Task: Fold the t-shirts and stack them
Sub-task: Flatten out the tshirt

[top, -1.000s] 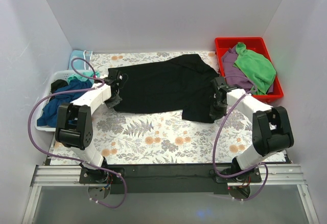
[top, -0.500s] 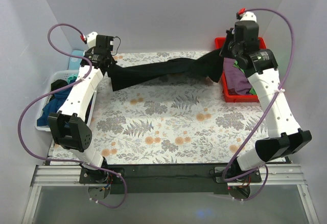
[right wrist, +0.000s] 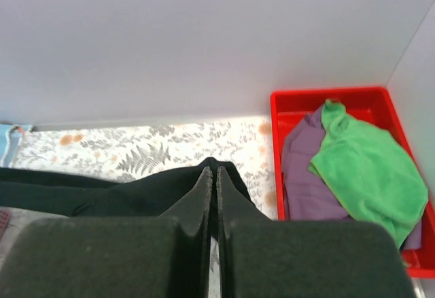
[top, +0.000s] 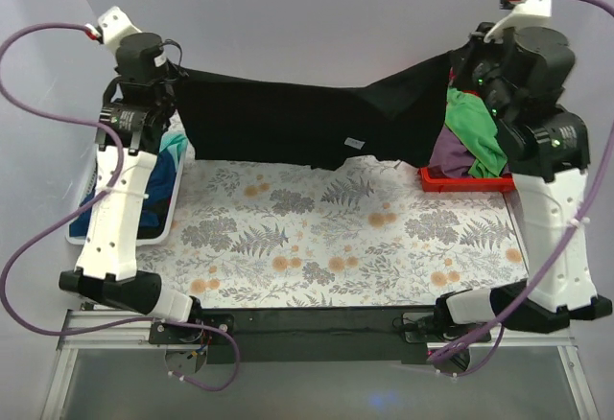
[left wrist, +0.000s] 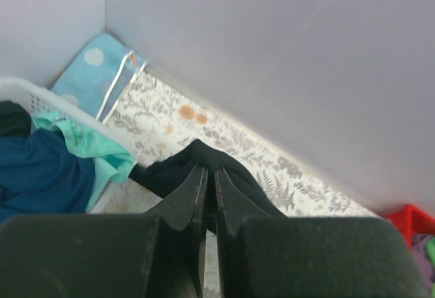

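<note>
The large black cloth t-shirt hangs stretched sideways above the floral desk, its ends pinched tight in the left jaws and right jaws alike.

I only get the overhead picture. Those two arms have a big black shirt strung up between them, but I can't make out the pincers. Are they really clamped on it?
Observer: Yes. The left wrist camera shows the left gripper shut, with cloth of the black t-shirt pinched in it.
Operator: And the other one?
Observer: The same. In the right wrist view the right gripper is shut on a bunched fold of it.
Operator: What is hidden behind the left arm?
Observer: A light blue spotted item with a white cord, lying in the far corner beside the white basket.
</note>
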